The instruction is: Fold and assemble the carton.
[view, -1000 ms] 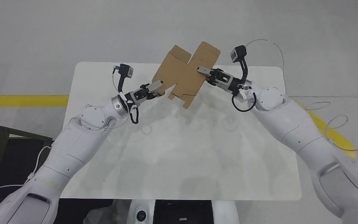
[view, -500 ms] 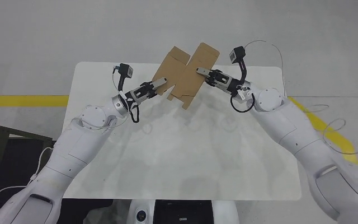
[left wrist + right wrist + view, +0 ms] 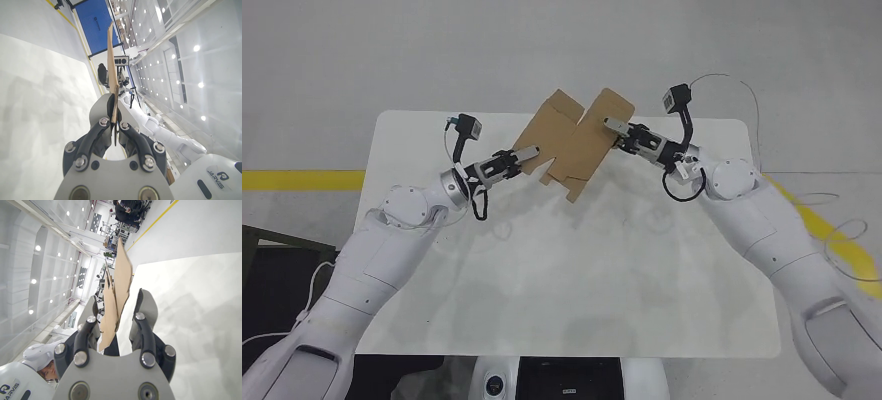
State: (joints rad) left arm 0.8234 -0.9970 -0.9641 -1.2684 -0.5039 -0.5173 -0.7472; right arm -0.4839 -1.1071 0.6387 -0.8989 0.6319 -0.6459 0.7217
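Note:
A flat brown carton [image 3: 570,140] is held roughly level above the back middle of the white table [image 3: 542,300]. My left gripper [image 3: 532,152] is shut on its left edge; in the left wrist view both fingers [image 3: 110,103] press the cardboard [image 3: 110,62] between them. My right gripper [image 3: 608,124] is at the carton's right edge and stands open. In the right wrist view the cardboard [image 3: 121,283] runs between the spread fingers [image 3: 145,302] without being clamped. The right arm's wrist [image 3: 122,83] shows behind the carton in the left wrist view.
The table's surface [image 3: 189,298] lies bare below and in front of both arms. A yellow floor line [image 3: 302,180] runs past the table's left side. Grey floor [image 3: 542,50] lies beyond the back edge.
The right gripper has drawn back a little to the right, toward the carton's edge. The carton has swung slightly, its near corner coming closer to me. The left gripper has just closed on the carton.

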